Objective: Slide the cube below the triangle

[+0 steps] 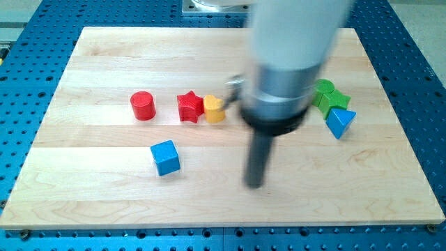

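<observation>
A: How far along is the task?

B: Judged barely begun. The blue wooden cube (pixel 165 157) lies near-left on the pale wooden bench (pixel 97 202), well apart from the blue triangular block (pixel 339 122) at far right. My tip (pixel 255 184) is moving quickly between them, touching neither; the rod has no fingers to report.

A: Any obstructions?

B: The red cylinder (pixel 142 106), red star (pixel 189 107) and yellow block (pixel 214 109) lie farther back; green blocks (pixel 329 95) crowd the triangle's far side only.
</observation>
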